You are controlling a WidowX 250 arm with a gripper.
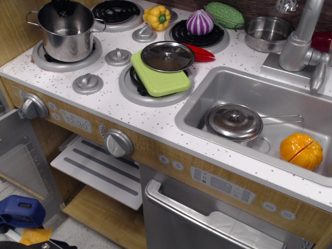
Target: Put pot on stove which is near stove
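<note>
The tall steel pot (65, 36) stands upright on the front-left burner (46, 61) of the stove (111, 106), which has a white speckled top. The pot is lidless, with its loop handles out to the sides. Only the black tip of my gripper (62, 6) shows, at the top edge of the frame, at the pot's far rim. Its fingers are too cut off to tell whether they are open or shut. The back-left coil (117, 10) is bare.
A green board (163, 80) with a steel lid (167, 56) covers the front-right burner. A yellow pepper (157, 17), a purple onion (200, 23), a green gourd (224, 14) and a shallow pan (267, 33) are at the back. The sink (207, 88) holds a lidded saucepan (234, 122) and an orange pumpkin (301, 151).
</note>
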